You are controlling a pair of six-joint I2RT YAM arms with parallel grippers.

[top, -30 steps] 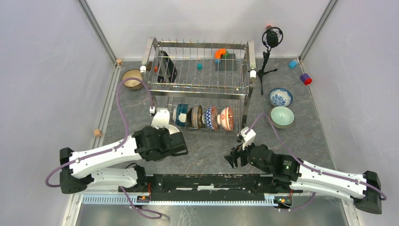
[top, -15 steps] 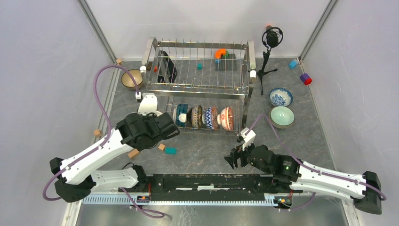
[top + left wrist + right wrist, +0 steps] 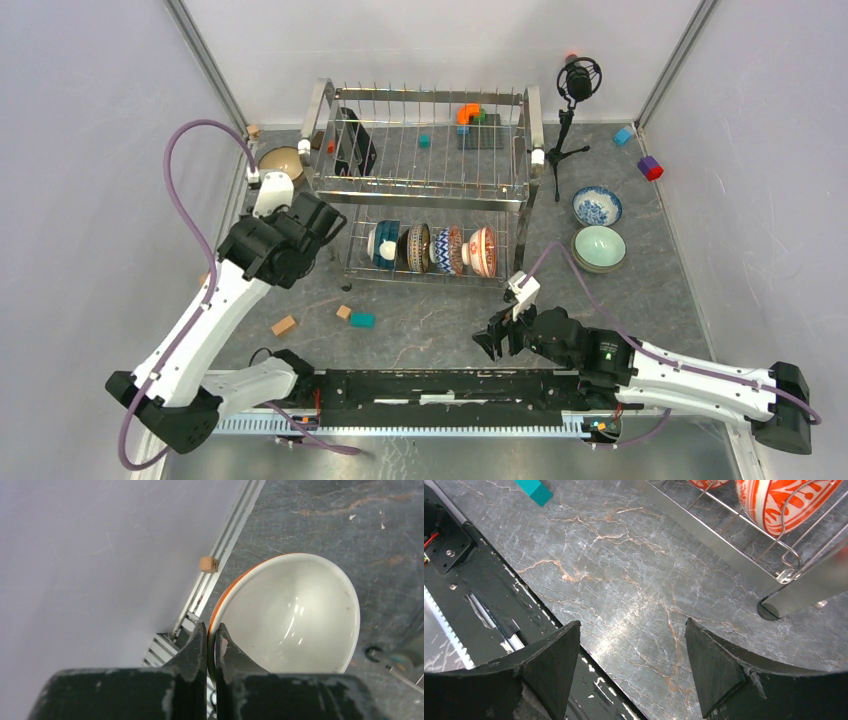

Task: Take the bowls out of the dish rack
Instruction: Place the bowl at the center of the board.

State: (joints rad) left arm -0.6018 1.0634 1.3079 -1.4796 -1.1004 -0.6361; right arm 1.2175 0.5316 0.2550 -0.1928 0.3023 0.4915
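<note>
Orange bowl (image 3: pixel 290 615), hidden under the arm (image 3: pixel 215 300) from above, is rim-pinched by the left end effector (image 3: pixel 211 640); right end effector (image 3: pixel 631 625) hangs released.

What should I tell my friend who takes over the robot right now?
Left gripper: shut on the orange bowl's rim, near the table's left edge.
Right gripper: open, empty, near the dish rack's front right corner.
Done: blue-and-white bowl and pale green bowl right of the rack, brown-gold bowl left of it.
Left: set the orange one down; four bowls in the lower tier.
</note>
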